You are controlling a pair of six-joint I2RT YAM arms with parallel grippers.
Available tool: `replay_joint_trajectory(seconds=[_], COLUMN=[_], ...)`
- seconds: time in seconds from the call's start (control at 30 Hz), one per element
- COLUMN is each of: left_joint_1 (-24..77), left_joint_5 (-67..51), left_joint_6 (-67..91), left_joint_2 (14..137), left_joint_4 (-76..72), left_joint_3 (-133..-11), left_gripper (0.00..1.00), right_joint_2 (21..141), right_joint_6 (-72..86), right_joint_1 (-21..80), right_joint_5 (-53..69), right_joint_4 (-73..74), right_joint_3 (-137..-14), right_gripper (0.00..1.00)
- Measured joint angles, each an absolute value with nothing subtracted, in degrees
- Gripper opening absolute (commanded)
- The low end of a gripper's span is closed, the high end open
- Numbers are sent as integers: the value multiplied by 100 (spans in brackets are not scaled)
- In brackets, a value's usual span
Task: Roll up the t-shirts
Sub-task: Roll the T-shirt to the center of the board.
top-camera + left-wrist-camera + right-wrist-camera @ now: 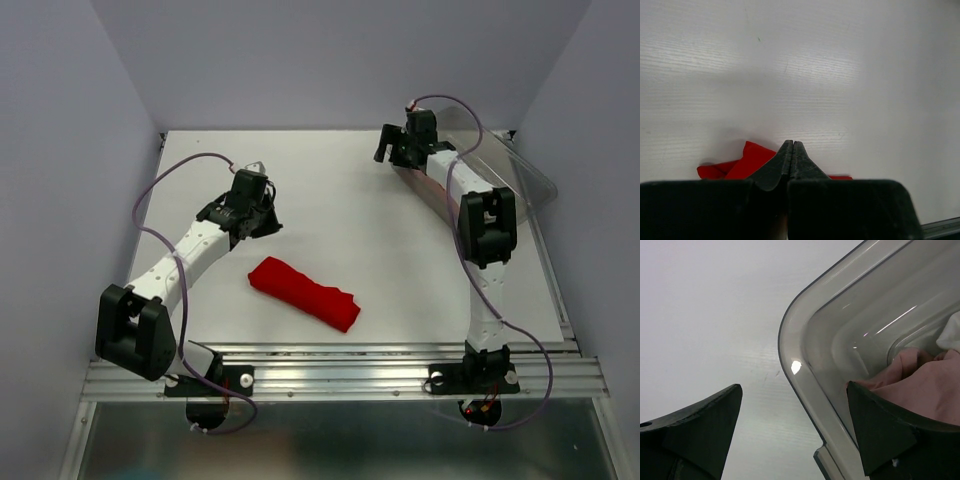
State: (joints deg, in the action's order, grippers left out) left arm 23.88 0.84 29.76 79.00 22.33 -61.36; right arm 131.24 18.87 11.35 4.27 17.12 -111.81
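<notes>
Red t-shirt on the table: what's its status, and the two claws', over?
Left gripper shut, empty, clear of the red t-shirt. Right gripper open at the clear bin rim, pink cloth inside. Shirt lies rolled, untouched. Nothing in the way.

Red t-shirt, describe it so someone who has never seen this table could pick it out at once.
On the white table, look near the front edge, left of centre. The red t-shirt lies there as a long diagonal roll. It is the only bright red thing; the pale pink cloth sits inside the clear bin at far right.
</notes>
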Motion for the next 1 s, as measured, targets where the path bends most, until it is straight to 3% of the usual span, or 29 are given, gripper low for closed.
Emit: replay_joint_trajectory(seconds=[0.2, 0.47, 0.73, 1.0], left_joint_1=[2388, 2338, 1992, 1575], left_joint_5=[82, 126, 137, 134], left_joint_6=[2945, 2941, 2939, 2939], left_joint_2=[7913, 7905, 7690, 7347], left_joint_4=[2226, 2222, 2287, 2327], left_joint_3=[-6130, -5944, -5655, -5583], left_gripper=[2, 3, 4, 4], right_joint_2=[12689, 11410, 10213, 7946], right_joint_6=[1612, 1538, 1719, 2589], right_joint_1=[1498, 2344, 2543, 2556], right_joint_5=[919, 1262, 847, 311], right_joint_4=[1730, 1754, 1754, 1540], right_joint_3=[-10543, -8820, -8071, -7070], right_gripper=[91, 91, 96, 96])
